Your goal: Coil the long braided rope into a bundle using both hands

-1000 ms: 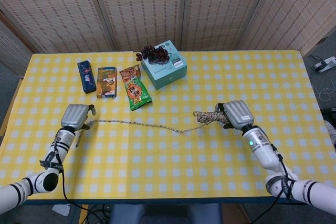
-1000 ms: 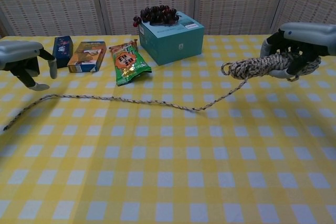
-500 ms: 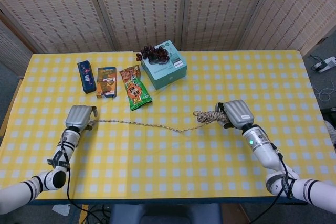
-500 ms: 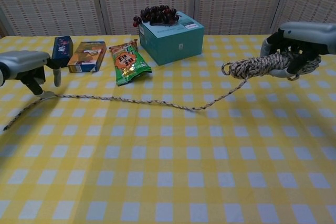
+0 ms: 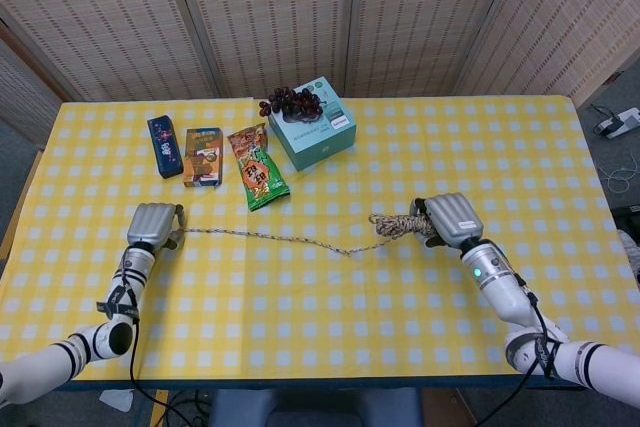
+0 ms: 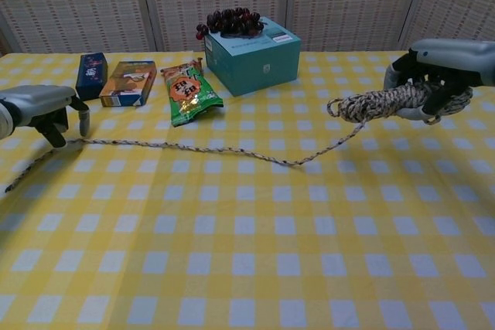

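Note:
The braided rope [image 6: 193, 149] lies in a long strand across the yellow checked table [image 6: 247, 268]. Its right end is wound into a small bundle [image 6: 384, 101] that my right hand [image 6: 442, 75] grips just above the table at the right; the same bundle [image 5: 397, 224] and right hand [image 5: 452, 219] show in the head view. My left hand [image 6: 40, 107] is low over the strand near its left end, fingers [image 6: 56, 136] down at the rope and thumb apart, not closed round it. The loose tail [image 6: 23, 177] trails toward the left edge. In the head view the left hand [image 5: 153, 224] covers that stretch.
Along the back stand a blue snack box [image 6: 92, 73], an orange box [image 6: 128, 83], a green snack bag [image 6: 188, 92] and a teal box [image 6: 252, 53] with dark grapes [image 6: 229, 21] on top. A woven screen closes off the rear.
My left hand has come down and a little rightward until its fingers reach the rope. The right hand with the bundle has stayed about where it was.

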